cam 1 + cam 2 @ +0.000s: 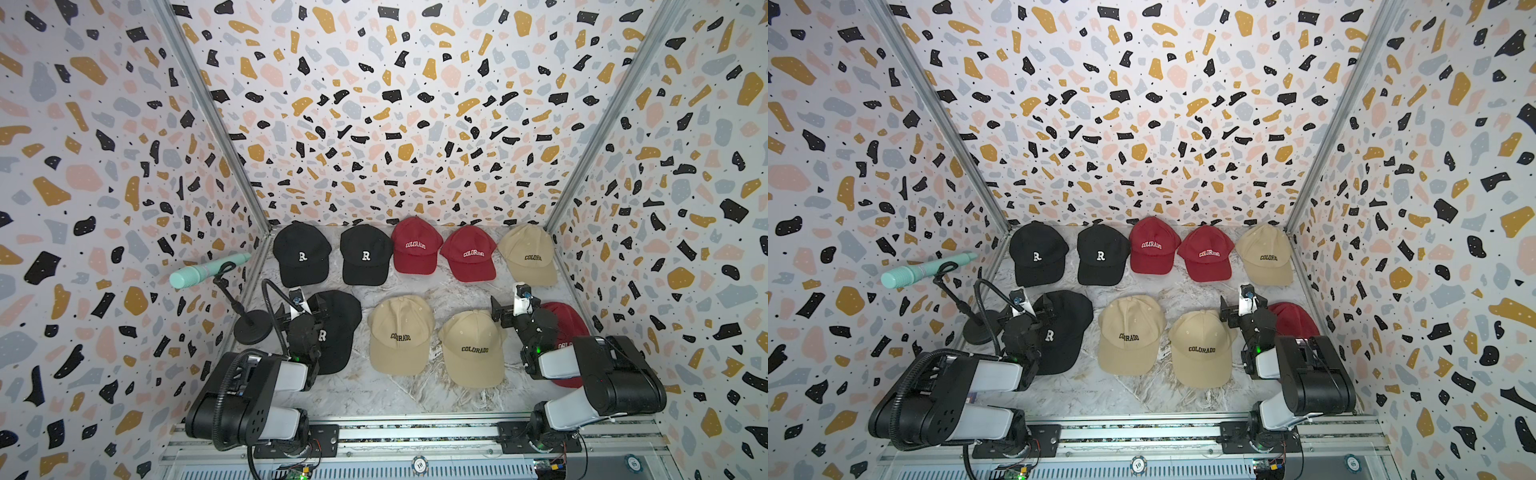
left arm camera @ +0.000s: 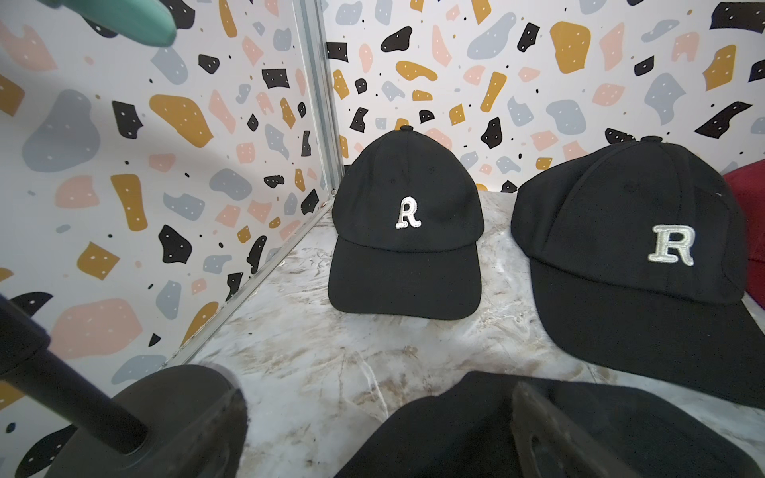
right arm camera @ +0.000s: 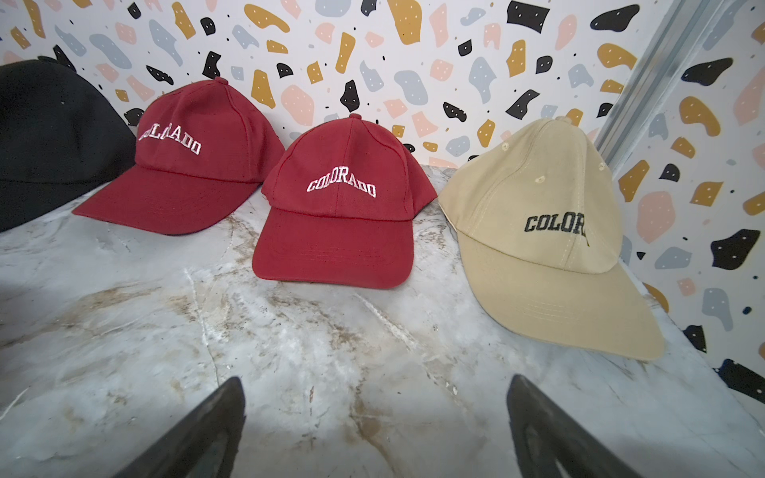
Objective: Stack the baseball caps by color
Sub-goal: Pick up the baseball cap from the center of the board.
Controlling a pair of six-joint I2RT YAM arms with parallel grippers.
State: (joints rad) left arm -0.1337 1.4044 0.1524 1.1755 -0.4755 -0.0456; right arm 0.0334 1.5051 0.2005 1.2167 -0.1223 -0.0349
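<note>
Marble tabletop (image 1: 415,399) between speckled walls (image 1: 374,104) holds nine caps (image 1: 400,332), unstacked, in both top views: five along the back, four nearer the front. Left wrist view: left gripper (image 2: 381,430) spread wide over the near black cap (image 2: 455,414). Right wrist view: right gripper (image 3: 376,430) spread wide over the marble.

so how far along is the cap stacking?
Done: nothing. Three black fabric caps with a white R, three dark red COLORADO caps and three tan COLORADO caps all lie singly on the marble table. In hand: nothing; the open left gripper hangs above the near black cap, the open right gripper over bare table. Left: all three colour stacks.
</note>
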